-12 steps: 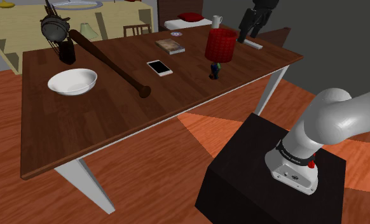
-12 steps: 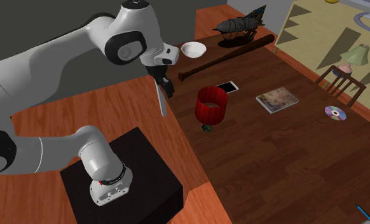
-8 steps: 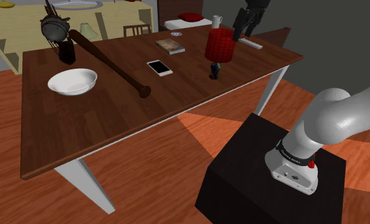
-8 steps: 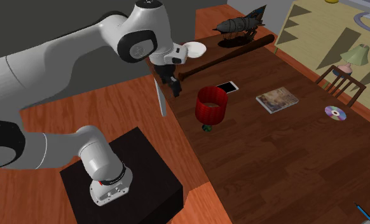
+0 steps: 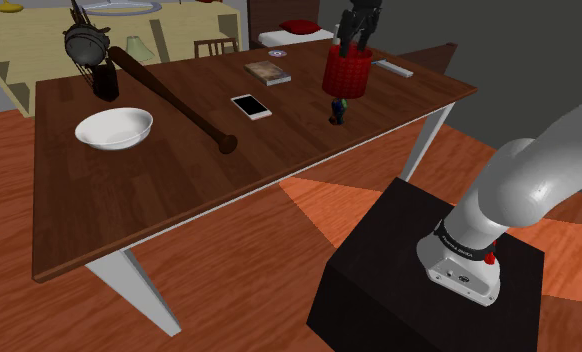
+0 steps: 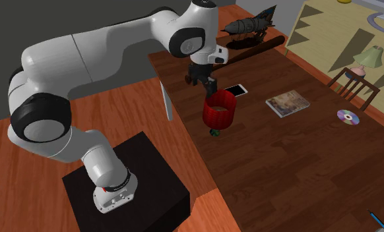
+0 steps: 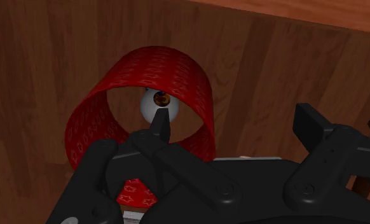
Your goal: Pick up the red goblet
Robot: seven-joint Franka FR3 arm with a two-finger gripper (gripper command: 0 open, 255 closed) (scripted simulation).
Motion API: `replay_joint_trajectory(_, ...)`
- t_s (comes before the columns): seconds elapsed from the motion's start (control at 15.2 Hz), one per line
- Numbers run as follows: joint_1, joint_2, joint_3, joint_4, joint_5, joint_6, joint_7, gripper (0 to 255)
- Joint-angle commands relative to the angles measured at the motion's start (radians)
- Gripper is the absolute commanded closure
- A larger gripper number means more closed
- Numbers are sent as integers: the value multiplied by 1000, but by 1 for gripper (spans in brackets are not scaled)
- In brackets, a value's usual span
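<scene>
Change: 0.8 s ago your pincer (image 5: 356,42) hung off to one side of the red goblet (image 5: 346,72), over the tabletop's (image 5: 179,190) edge. It has since swung in and now sits just above the goblet's mouth.
Goblet: it has not shifted. It stands upright on its dark foot on the tabletop.
Pincer: its 2 fingers are spread apart, pinching nothing. In the wrist view, 1 fingertip (image 7: 159,127) sits over the goblet's open mouth and the other is outside its wall. You cannot tell whether either touches.
Inside the goblet: within the red wall you see a pale round shape (image 7: 153,102) with a dark brown centre.
Bowl: the white bowl (image 5: 114,127) is well apart from the goblet, beyond the dark bat (image 5: 174,97). Its inside shows plain white.
Near the goblet: a phone (image 5: 251,106) and a book (image 5: 268,72) lie flat.
</scene>
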Motion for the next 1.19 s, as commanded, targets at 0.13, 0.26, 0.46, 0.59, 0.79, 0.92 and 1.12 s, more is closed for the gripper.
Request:
replay_joint_trajectory(0.13,-1,141,-18,132,12,-29,-43,0)
replay_joint_trajectory(0.26,-2,136,-18,100,11,-1,-43,0)
replay_joint_trajectory(0.46,-2,133,-18,56,11,39,-44,0)
replay_joint_trajectory(0.59,-2,131,-18,19,11,74,-44,0)
replay_joint_trajectory(0.79,-2,131,-18,19,11,74,-43,255)
replay_joint_trajectory(0.92,-2,130,-18,19,11,73,-43,255)
replay_joint_trajectory(1.12,-2,130,-18,19,11,74,-43,255)
